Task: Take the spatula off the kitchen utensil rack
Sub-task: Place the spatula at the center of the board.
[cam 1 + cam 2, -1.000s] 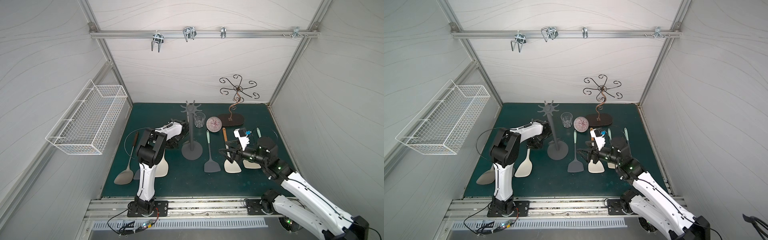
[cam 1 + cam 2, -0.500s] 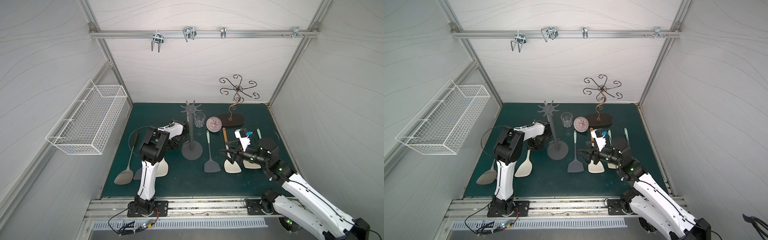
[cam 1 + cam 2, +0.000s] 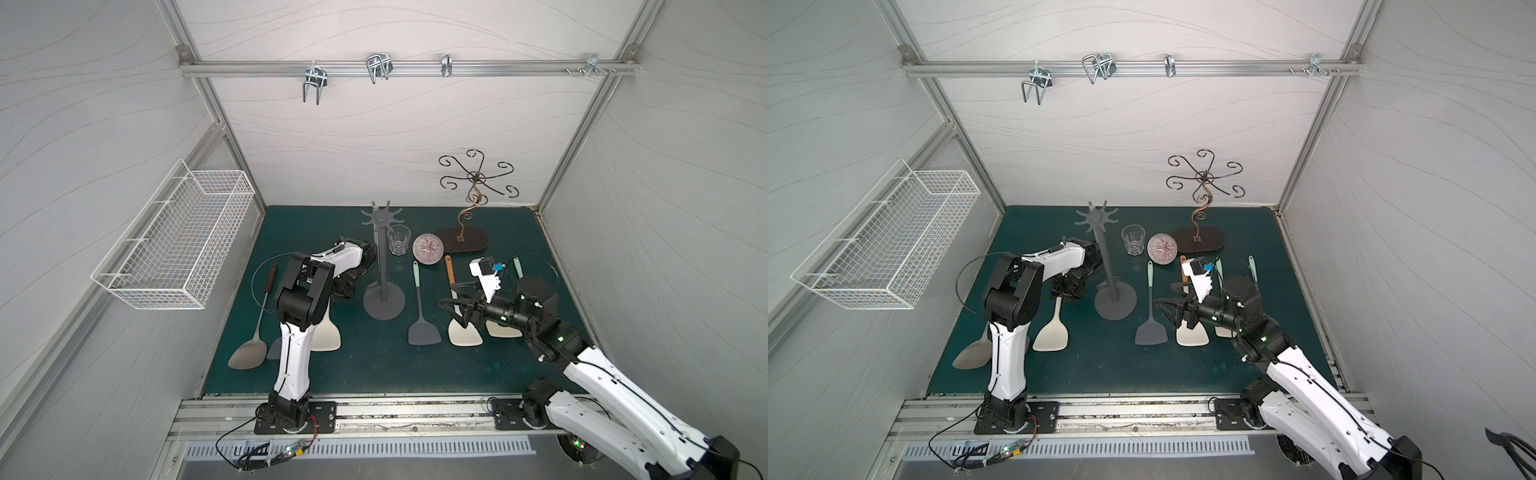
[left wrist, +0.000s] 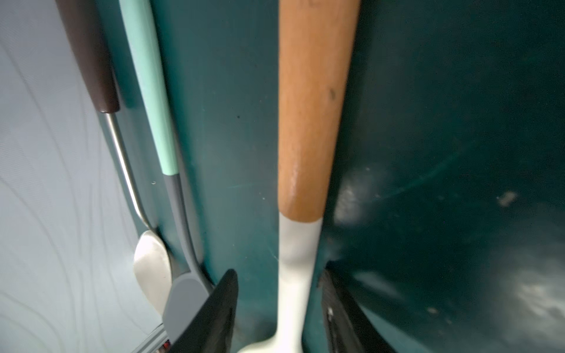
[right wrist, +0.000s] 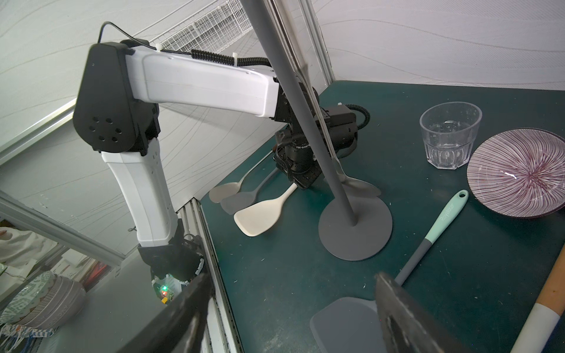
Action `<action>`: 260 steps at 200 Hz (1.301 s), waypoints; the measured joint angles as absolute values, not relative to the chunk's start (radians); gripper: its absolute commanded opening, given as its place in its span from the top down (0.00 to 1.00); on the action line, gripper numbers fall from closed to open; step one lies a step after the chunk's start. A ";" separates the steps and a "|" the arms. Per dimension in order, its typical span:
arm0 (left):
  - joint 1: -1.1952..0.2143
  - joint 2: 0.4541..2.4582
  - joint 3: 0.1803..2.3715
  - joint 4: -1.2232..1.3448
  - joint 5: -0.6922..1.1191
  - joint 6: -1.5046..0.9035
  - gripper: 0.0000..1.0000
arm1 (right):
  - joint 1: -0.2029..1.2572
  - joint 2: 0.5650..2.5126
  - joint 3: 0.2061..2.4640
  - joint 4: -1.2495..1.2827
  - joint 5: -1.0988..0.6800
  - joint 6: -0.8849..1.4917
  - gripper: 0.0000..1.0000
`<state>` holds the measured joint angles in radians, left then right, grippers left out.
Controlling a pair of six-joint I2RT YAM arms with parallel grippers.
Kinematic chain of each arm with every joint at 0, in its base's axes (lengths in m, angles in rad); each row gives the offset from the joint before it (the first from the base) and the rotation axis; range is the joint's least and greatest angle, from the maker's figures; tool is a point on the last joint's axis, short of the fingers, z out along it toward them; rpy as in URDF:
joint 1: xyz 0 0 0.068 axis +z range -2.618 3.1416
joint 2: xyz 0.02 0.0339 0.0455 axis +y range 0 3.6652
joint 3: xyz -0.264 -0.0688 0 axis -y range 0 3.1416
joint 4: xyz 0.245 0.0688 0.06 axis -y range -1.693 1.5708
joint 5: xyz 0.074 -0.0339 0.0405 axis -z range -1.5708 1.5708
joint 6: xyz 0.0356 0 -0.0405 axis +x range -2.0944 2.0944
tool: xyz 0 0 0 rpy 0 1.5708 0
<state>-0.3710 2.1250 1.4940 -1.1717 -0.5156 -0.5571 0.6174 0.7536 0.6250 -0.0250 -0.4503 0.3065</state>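
The dark-grey kitchen utensil rack point(image 3: 383, 266) point(image 3: 1111, 270) stands mid-mat. A metal spatula point(image 5: 357, 183) runs down along its pole, blade by the base; its top end is out of view. My left gripper point(image 3: 347, 286) point(image 4: 278, 272) is low on the mat left of the rack, open. Its jaws stand apart on either side of the white neck of a cream spatula point(image 4: 312, 107) point(image 3: 328, 336) with a wooden handle, which lies flat. My right gripper point(image 3: 451, 301) point(image 5: 293, 278) hovers open and empty to the right of the rack, above the mat.
Several spatulas lie on the mat: a brown-handled metal one point(image 3: 249, 355) and a grey one point(image 4: 149, 91) at the left, a mint-handled grey one point(image 3: 423, 330) and cream ones point(image 3: 463, 332) at the right. Glass point(image 3: 399, 240), striped bowl point(image 3: 428, 248), bronze stand point(image 3: 461, 241), wall basket point(image 3: 178, 241).
My left gripper is open around the cream spatula's neck, and the left arm's elbow has barely moved. The right arm has barely moved.
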 measured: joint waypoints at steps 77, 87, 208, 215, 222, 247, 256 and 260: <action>-0.354 1.817 1.455 -1.111 -0.377 -0.516 0.23 | 0.617 0.760 0.625 -0.028 -0.446 0.311 0.16; -0.334 1.765 1.423 -1.095 -0.353 -0.513 0.23 | 0.617 0.762 0.626 -0.032 -0.445 0.311 0.16; -0.112 1.043 1.138 -0.776 0.062 -0.429 0.01 | 0.685 0.828 0.704 -0.068 -0.324 0.252 0.18; -0.110 1.036 1.149 -0.776 0.081 -0.423 0.00 | 0.693 0.843 0.714 -0.067 -0.314 0.244 0.18; -0.109 1.034 1.161 -0.775 0.103 -0.419 0.01 | 0.699 0.861 0.725 -0.063 -0.305 0.237 0.19; -0.094 1.039 1.208 -0.769 0.199 -0.400 0.01 | 0.716 0.929 0.760 -0.047 -0.284 0.227 0.23; -0.089 1.043 1.232 -0.769 0.237 -0.392 0.01 | 0.720 0.953 0.772 -0.042 -0.275 0.226 0.24; -0.087 1.045 1.244 -0.768 0.254 -0.387 0.01 | 0.722 0.965 0.776 -0.037 -0.272 0.224 0.24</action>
